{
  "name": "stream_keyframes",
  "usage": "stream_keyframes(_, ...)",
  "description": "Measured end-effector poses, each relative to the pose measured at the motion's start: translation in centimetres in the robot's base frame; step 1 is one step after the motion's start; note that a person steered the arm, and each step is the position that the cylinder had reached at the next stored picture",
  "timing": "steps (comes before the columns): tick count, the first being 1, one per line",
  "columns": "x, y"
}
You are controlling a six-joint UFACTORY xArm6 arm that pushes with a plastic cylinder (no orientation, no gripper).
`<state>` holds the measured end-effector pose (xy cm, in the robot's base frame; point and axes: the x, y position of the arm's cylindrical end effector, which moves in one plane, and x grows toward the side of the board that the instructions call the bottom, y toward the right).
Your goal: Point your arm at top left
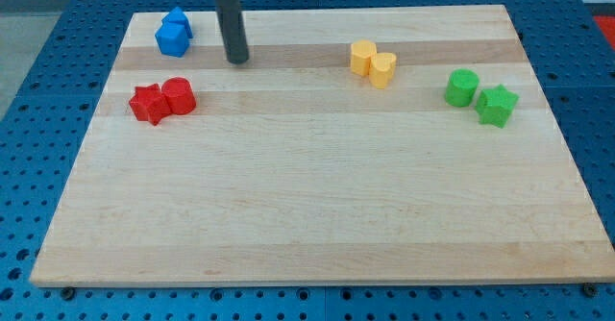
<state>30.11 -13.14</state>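
Camera view: my tip [236,60] (no pincer visible) stands just right of the blue blocks [174,33], nearly at the tabletop's [307,215] top-left corner.

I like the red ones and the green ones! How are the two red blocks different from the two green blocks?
The red star and red cylinder sit at the view's left, near my tip; the green cylinder and green star sit at the right, far from it. The red star is left of its cylinder; the green star is right. Both pairs touch.

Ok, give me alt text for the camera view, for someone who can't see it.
My tip rests on a wooden board near its top left, just right of the blue blocks. Red blocks sit below; yellow and green pairs lie rightward.
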Motion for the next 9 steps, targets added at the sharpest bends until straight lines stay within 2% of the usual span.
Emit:
stream_keyframes(4, 0.9, -14.4)
stream_keyframes(5, -0.1, -16.4)
stream_keyframes(8, -6.7, -15.6)
stream_keyframes(9, -8.1, -13.5)
